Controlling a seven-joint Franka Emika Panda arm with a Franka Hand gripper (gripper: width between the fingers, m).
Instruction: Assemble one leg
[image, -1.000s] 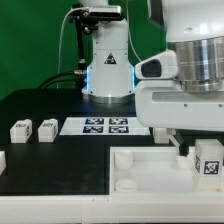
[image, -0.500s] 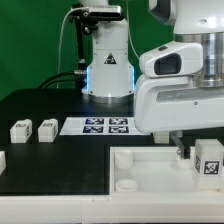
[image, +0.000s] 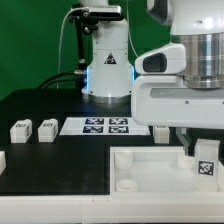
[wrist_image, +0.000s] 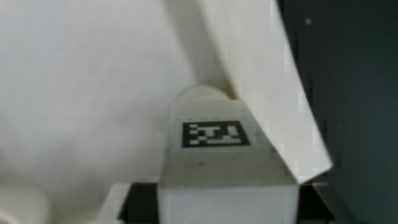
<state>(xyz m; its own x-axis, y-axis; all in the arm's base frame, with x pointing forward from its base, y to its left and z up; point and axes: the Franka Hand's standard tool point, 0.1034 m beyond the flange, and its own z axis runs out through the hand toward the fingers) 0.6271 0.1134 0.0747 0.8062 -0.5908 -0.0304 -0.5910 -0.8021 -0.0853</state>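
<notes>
My gripper (image: 198, 152) is shut on one leg (image: 205, 166), a small white block with a black-and-white tag facing the camera. It holds the leg over the corner of the large white tray (image: 150, 158) at the exterior view's right. In the wrist view the leg (wrist_image: 217, 135) stands between my dark fingers (wrist_image: 146, 200), its tip close to the tray's raised wall (wrist_image: 249, 60); my gripper (wrist_image: 222, 198) closes on its upper part. I cannot tell whether the leg touches the tray. Two more legs (image: 20, 129) (image: 46, 129) lie on the black table at the exterior view's left.
The marker board (image: 105, 125) lies flat behind the tray. A white block (image: 160, 131) sits next to it, partly behind my arm. Another white piece (image: 3, 158) is cut off at the left edge. The robot base (image: 105, 60) stands at the back.
My wrist has turned and the arm has shifted. The held leg has barely moved over the tray corner.
</notes>
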